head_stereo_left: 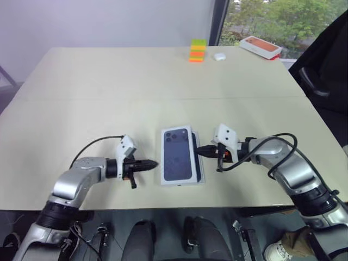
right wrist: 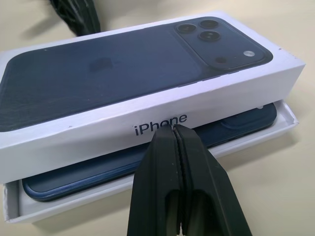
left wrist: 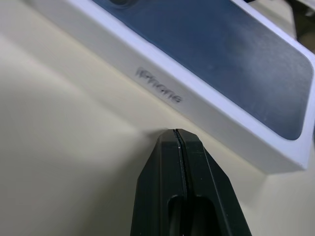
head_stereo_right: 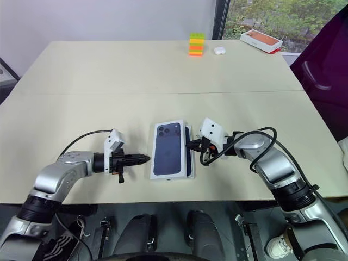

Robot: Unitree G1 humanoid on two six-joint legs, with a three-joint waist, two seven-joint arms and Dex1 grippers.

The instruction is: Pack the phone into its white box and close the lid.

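The lid, white with a dark blue phone picture on top, lies skewed over the white box near the table's front edge. In the right wrist view it is tilted, with a gap along the box's right side. Through that gap shows the dark blue phone, lying flat in the box. My left gripper is shut and empty, its tips at the lid's left side wall. My right gripper is shut too, its tips against the lid's right side wall, just above the phone.
At the table's far edge stand a stack of coloured blocks, a small white case and an orange-topped box. A dark chair is at the right. The table's front edge runs on the near side of my grippers.
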